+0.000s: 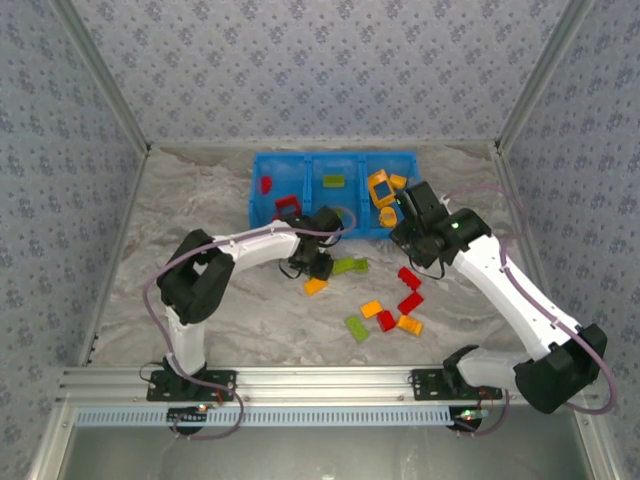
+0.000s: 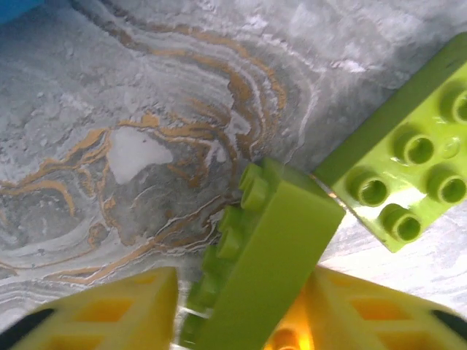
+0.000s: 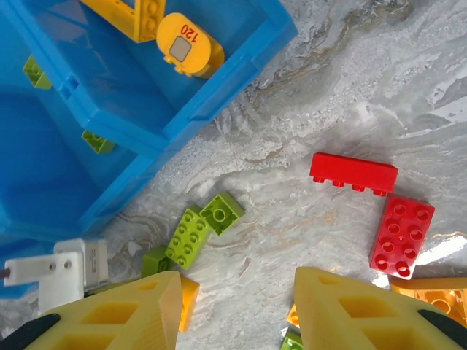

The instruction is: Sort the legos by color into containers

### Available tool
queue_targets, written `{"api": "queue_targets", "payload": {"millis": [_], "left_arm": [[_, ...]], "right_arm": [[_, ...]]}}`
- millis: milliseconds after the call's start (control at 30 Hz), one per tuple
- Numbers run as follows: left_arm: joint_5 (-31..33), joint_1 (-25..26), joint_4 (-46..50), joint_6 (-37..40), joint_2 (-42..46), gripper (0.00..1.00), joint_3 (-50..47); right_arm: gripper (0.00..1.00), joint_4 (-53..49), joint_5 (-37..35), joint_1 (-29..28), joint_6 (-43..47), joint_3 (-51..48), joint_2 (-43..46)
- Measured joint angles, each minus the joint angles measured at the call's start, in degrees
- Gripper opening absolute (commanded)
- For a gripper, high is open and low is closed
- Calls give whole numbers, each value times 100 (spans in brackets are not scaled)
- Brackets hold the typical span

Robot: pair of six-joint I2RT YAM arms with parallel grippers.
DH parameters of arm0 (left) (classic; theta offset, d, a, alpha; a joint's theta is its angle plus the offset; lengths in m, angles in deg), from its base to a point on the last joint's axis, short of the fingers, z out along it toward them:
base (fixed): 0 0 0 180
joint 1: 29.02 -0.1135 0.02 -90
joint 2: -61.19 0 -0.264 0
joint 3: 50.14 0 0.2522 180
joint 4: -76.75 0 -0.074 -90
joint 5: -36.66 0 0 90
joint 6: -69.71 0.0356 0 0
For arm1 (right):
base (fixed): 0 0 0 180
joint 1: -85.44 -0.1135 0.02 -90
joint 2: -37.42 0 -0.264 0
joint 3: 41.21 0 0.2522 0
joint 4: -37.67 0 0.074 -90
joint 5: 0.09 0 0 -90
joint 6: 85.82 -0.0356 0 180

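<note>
Marbled grey table (image 1: 180, 205) with scattered legos (image 1: 409, 278), floral-papered walls (image 1: 320, 70)

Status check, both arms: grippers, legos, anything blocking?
Left gripper shut on a green lego, brick tilted. Right gripper open, empty, by the blue bin. Second green lego crowds the held one; other legos loose on table.

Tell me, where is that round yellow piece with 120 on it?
The round yellow piece lies in the blue bin's rightmost compartment, among the other yellow bricks. The right wrist view shows it top left, just inside the bin's wall.
</note>
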Motion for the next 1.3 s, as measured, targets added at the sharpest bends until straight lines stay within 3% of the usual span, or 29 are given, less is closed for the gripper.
{"api": "queue_targets", "payload": {"millis": [200, 400, 633, 733, 967, 1133, 1300], "left_arm": [[59, 0, -13, 105, -28, 19, 61], [382, 0, 422, 63, 70, 18, 358], [734, -26, 1292, -101, -9, 18, 2623], [844, -111, 1558, -234, -597, 18, 4037], [658, -658, 2094, -577, -2929, 21, 6942], [313, -944, 2282, -748, -3840, 22, 7379], [33, -966, 2258, -809, -3932, 24, 7289]], "right_arm": [[47, 61, -59, -225, 415, -133, 289], [49, 422, 0, -337, 905, -737, 669], [53, 1207, 343, -352, 1600, -1644, 1309], [53, 1342, 452, -350, 1779, -1635, 1314], [56, 1364, 704, -284, 2157, -1611, 1491], [64, 802, 660, 155, 2352, -1703, 1722], [65, 334, 640, 743, 2695, -1967, 1480]]}}
